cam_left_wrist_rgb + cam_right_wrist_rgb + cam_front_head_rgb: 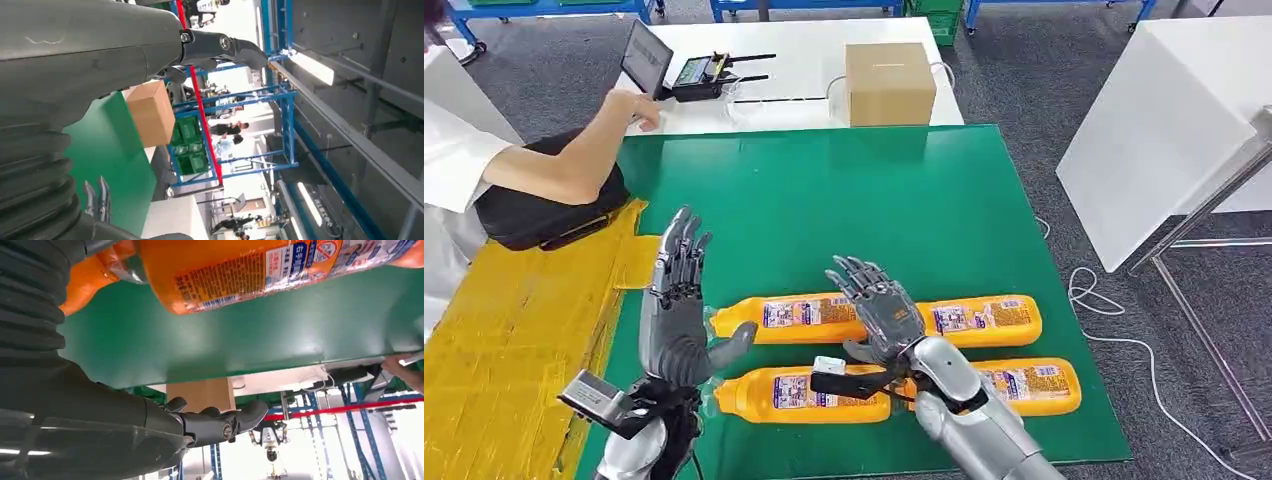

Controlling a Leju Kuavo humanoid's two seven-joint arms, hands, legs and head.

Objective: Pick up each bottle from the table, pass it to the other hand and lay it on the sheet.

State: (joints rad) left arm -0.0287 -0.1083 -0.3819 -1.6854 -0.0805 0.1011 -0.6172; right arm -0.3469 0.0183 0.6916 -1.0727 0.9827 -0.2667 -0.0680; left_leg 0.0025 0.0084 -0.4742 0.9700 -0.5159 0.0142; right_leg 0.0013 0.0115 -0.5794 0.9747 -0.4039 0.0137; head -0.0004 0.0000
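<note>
Several orange bottles lie on the green mat (824, 200), in two rows: a back pair (789, 316) (984, 318) and a front pair (799, 392) (1029, 385). The yellow sheet (514, 330) covers the table's left side. My left hand (674, 300) is raised at the mat's left edge, fingers spread upward, holding nothing. My right hand (879, 305) hovers open over the middle of the bottles, palm empty. In the right wrist view an orange bottle (250, 270) lies close beyond the hand's thumb (220, 422).
A person at the left reaches an arm (564, 160) toward a screen (646, 58) on the white table behind. A black bag (544, 215) lies by the sheet's far end. A cardboard box (889, 83) stands behind the mat. A white table (1164, 130) stands at the right.
</note>
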